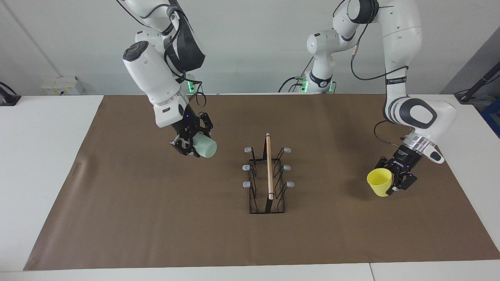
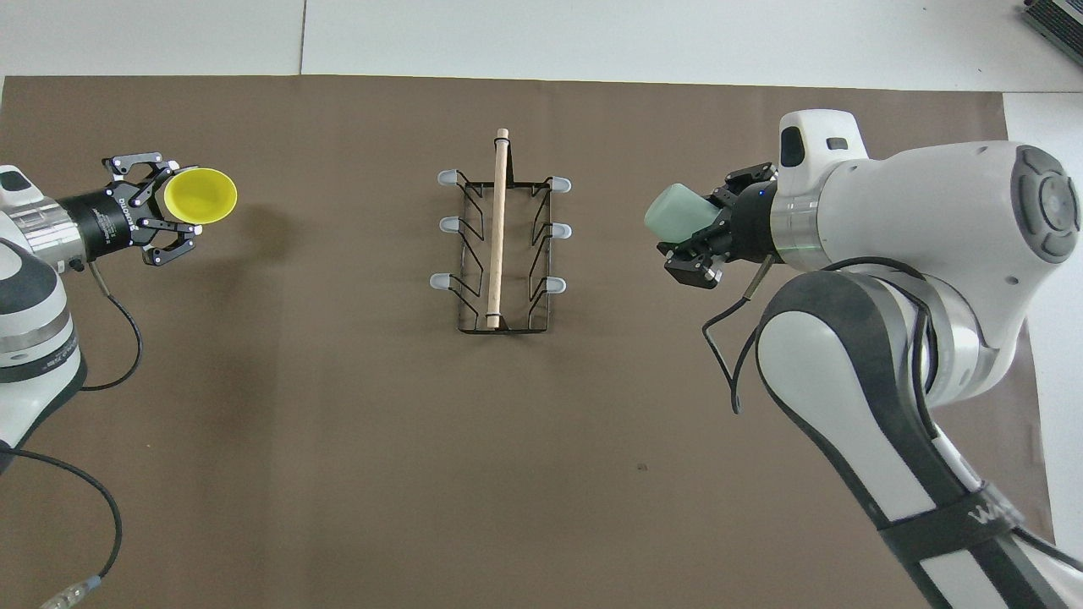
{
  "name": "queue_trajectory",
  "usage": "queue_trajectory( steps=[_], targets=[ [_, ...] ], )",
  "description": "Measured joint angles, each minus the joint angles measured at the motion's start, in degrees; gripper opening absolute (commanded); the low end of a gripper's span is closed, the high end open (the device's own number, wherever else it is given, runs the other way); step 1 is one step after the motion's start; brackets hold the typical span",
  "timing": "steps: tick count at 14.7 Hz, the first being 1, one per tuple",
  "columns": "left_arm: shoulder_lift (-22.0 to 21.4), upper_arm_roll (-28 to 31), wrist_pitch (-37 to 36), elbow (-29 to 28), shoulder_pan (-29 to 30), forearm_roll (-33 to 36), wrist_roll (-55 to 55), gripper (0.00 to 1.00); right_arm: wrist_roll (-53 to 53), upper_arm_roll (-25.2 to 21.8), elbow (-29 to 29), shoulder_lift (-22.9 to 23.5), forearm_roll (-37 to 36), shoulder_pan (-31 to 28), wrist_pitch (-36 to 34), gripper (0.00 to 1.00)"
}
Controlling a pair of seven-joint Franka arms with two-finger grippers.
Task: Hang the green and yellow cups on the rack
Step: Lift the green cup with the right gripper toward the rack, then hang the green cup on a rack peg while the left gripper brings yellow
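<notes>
Two white robot arms work over a table covered by a brown paper mat. A black wire rack stands upright near the middle of the mat, with a light wooden rod running along its top and six grey-tipped prongs, three on each side; no cup hangs on any of them. The right gripper is raised in the air over the mat, toward the right arm's end of the table and beside the rack without touching it. Its fingers pinch the pale green cup, which is tipped onto its side with its closed bottom pointing toward the rack. In the overhead view the same cup juts out from the right gripper toward the rack. The left gripper is low over the mat near the left arm's end of the table, well apart from the rack. Its fingers pinch the sides of the yellow cup, which is tilted with its open mouth facing up and toward the rack. From overhead the yellow cup's opening is plainly visible, held at the tips of the left gripper.
</notes>
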Motion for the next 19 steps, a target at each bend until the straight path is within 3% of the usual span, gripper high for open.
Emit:
queue_trajectory(
  steps=[2, 5, 11, 13, 16, 19],
  targets=[
    [-1.8, 0.0, 4.6, -0.1, -3.6, 7.8, -0.7, 0.00, -2.1, 0.0, -0.3, 0.0, 6.2, -0.4, 0.4, 0.00],
    [-3.6, 0.1, 5.9, -0.1, -5.2, 20.3, -1.3, 0.00, -11.9, 0.0, -1.9, 0.0, 17.4, -0.9, 4.2, 0.00],
    [-6.9, 0.5, 5.7, -0.2, -5.2, 38.2, -1.3, 0.00, -40.5, -0.1, -11.4, -2.8, 50.7, -2.0, 7.5, 0.00],
    [-7.6, 0.5, 4.7, -0.2, -5.2, 44.2, -1.4, 0.00, -47.6, 0.0, -15.4, -4.4, 61.3, 0.6, 11.2, 0.00],
    [-8.1, 0.5, 0.7, 0.6, -5.5, 53.8, -4.3, 0.00, -53.0, 0.3, -18.5, -5.2, 75.8, 8.9, 21.3, 0.00],
    [-8.5, 0.3, -5.4, 3.7, -8.3, 63.3, -13.9, 0.00, -56.9, 0.7, -18.7, -5.2, 84.8, 16.6, 29.3, 0.00]
  ],
)
